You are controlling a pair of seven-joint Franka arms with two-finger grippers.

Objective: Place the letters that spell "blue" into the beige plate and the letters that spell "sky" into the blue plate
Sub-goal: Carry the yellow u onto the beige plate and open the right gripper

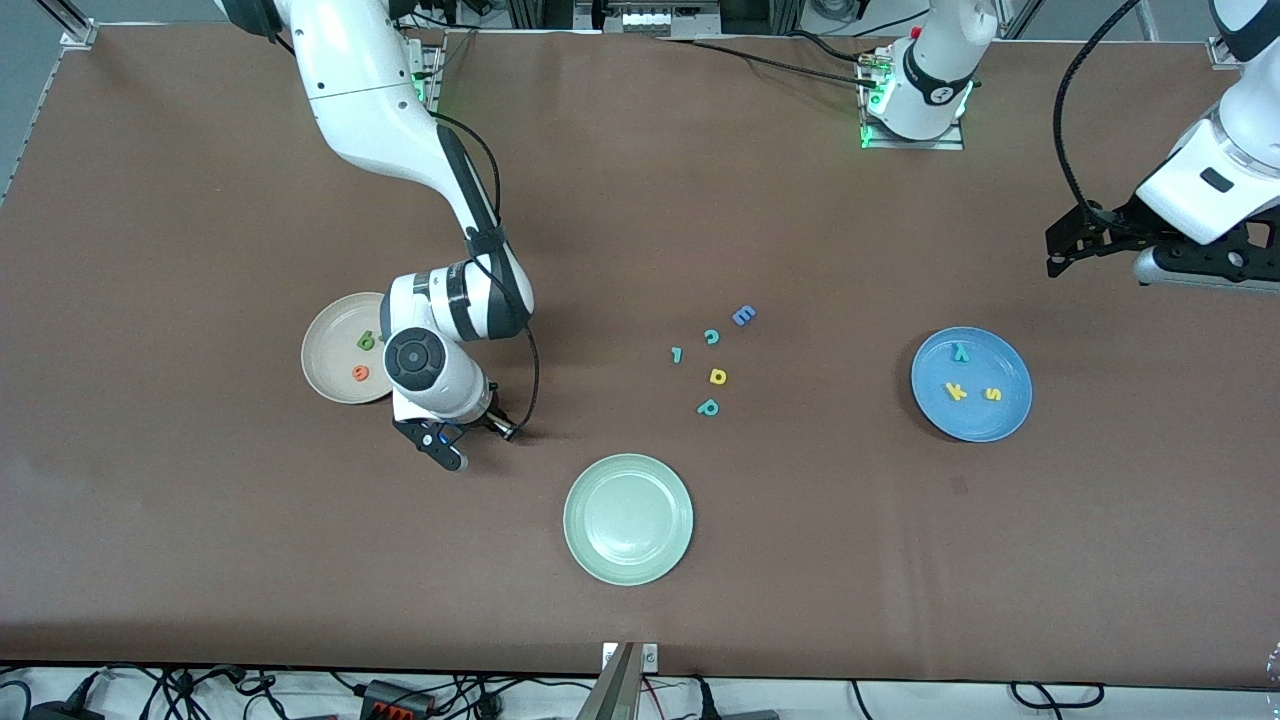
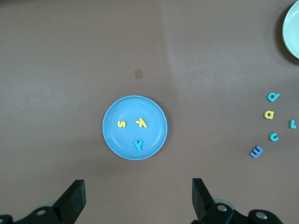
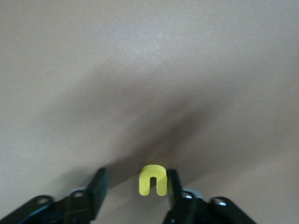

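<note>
Yellow u (image 3: 153, 179) lay flat on the bare table low in the right wrist view, between the fingers of the right gripper (image 3: 135, 177), which was down at the table just beside the beige plate (image 1: 325, 375), on the side nearer the front camera. The fingers stood apart, not clamped: one touched the u's side, and a gap showed at the other. The b (image 1: 366, 341) and e (image 1: 360, 373) lay in the beige plate. The l (image 1: 677, 354) lay mid-frame among the c (image 1: 711, 337), p (image 1: 708, 407) and E (image 1: 743, 316).

The s (image 1: 992, 393), k (image 1: 956, 391) and y (image 1: 961, 351) lay in the blue plate (image 1: 975, 430). The left gripper (image 2: 138, 200) waited with its fingers wide apart, above the table toward the left arm's end.

The lopsided contact looked the main risk. A close from there would likely shove the u sideways before both fingers bit, and the thin foam could twist, tip or squirt out. A weak pinch might drop it short of the plate. Later, the l's close neighbours invited a wrong pick.
</note>
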